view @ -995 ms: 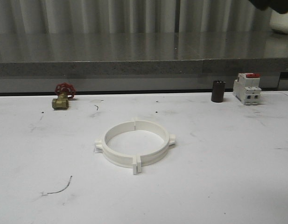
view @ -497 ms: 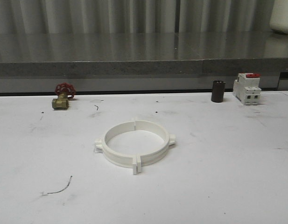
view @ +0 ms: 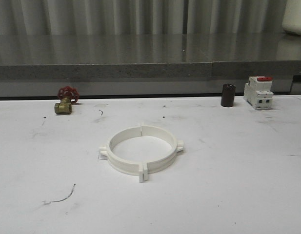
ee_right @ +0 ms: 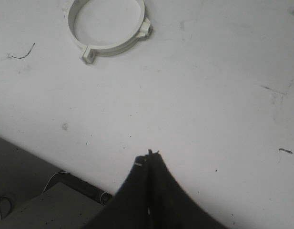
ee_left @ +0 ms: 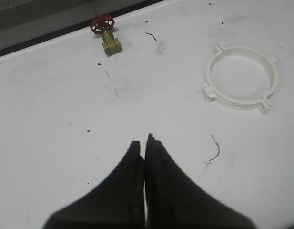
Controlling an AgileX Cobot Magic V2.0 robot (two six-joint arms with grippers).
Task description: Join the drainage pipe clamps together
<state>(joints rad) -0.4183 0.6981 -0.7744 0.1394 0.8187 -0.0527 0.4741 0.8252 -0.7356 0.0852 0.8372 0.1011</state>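
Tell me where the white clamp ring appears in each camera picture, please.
Front view: the clamp ring lies at the table's middle, both halves together.
Left wrist view: it is at the upper right.
Right wrist view: it is at the top, partly cut off.
Shared landmark: the curved black scratch beside it.

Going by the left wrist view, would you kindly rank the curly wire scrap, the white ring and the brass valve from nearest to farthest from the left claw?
1. Wire scrap, just beside the left claw.
2. White ring, farther out on the same side.
3. Brass valve, by the table's far edge.
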